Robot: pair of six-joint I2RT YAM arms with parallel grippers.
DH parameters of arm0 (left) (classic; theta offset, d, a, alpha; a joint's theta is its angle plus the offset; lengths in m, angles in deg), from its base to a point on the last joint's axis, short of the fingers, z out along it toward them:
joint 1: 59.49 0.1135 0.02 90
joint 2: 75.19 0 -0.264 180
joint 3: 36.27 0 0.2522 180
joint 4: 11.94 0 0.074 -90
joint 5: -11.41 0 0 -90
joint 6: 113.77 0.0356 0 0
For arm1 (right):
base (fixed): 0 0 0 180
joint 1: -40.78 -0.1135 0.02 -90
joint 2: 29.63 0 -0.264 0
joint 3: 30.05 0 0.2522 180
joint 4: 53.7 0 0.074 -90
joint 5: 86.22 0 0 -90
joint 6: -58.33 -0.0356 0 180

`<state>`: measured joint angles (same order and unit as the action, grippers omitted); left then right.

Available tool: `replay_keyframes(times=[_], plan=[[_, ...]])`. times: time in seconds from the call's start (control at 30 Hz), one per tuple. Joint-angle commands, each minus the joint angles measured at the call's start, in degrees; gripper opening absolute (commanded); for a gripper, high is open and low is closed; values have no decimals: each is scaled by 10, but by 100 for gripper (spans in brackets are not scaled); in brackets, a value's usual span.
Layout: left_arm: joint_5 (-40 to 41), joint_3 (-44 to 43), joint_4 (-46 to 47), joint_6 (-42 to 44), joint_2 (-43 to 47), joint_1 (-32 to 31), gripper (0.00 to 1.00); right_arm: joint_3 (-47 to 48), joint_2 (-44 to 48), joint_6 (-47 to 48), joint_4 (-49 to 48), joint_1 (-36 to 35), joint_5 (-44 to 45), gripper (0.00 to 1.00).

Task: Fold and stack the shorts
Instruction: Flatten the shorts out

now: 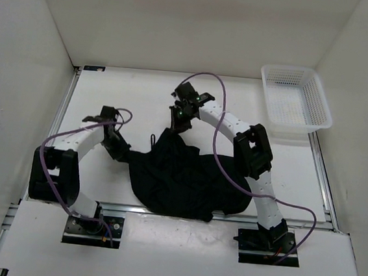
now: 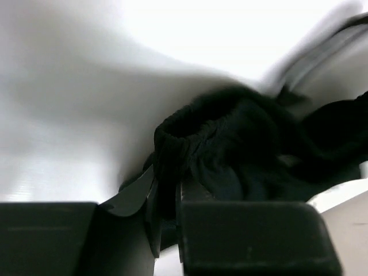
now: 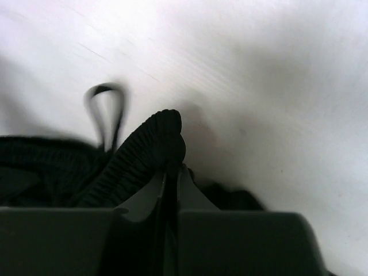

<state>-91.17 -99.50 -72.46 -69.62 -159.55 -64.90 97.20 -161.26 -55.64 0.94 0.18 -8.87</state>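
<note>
The black shorts lie crumpled in the middle of the white table, near the front edge. My left gripper is shut on the shorts' left edge; the left wrist view shows a gathered hem pinched between the jaws. My right gripper is shut on the ribbed waistband at the shorts' far edge. A thin black drawstring loop hangs beside it and also shows in the top view.
A white mesh basket stands at the back right of the table. White walls enclose the table at the left, back and right. Purple cables trail over both arms.
</note>
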Motion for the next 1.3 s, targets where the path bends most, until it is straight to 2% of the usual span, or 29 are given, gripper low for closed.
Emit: replay_keyframes(times=[0.0,0.07,0.1,0.17,0.2,0.27,0.37,0.47,0.6,0.63,0.7,0.73,0.77,0.8,0.83,0.9,0.93,0.97,1.1,1.2,1.27], plan=[[42,-152,-49,43,-10,26,10,98,23,2,-16,39,-49,1],[74,-237,-87,59,-26,38,10,164,31,-5,-16,65,-62,1],[84,-334,-130,73,-34,55,10,188,38,-16,-21,74,-69,1],[99,-440,-175,84,-47,71,10,271,44,-23,-27,96,-91,1],[105,-538,-190,91,-54,83,10,297,50,-34,-33,102,-99,1],[110,-624,-222,102,-54,88,10,352,65,-45,-55,122,-126,1],[98,-699,-194,113,-28,88,10,343,119,-64,-114,140,-138,1],[68,-678,-162,132,31,88,10,279,187,-53,-153,154,-144,1],[30,-595,-103,146,114,66,10,132,285,0,-175,154,-102,1],[16,-574,-90,146,128,58,10,33,338,15,-185,159,-66,1],[-18,-488,-69,140,175,24,10,-92,399,20,-258,168,-42,1],[-27,-455,-56,135,190,7,10,-220,461,20,-289,185,-28,1],[-32,-383,-25,129,218,-32,10,-277,487,20,-320,198,-21,1],[-38,-348,-12,115,230,-50,10,-321,524,20,-320,209,19,12],[-44,-317,-1,115,236,-66,32,-392,538,20,-310,237,29,33],[-54,-244,11,105,236,-114,76,-453,581,26,-286,275,60,82],[-61,-230,11,105,228,-128,87,-509,599,26,-286,287,89,88],[-68,-219,11,105,207,-152,96,-532,617,19,-280,298,101,89],[-44,-240,6,123,171,-159,96,-579,702,-9,-252,325,128,87],[1,-275,-19,138,155,-118,96,-572,708,-36,-228,316,103,80],[51,-305,-44,138,140,-95,90,-567,708,-49,-192,294,87,80]])
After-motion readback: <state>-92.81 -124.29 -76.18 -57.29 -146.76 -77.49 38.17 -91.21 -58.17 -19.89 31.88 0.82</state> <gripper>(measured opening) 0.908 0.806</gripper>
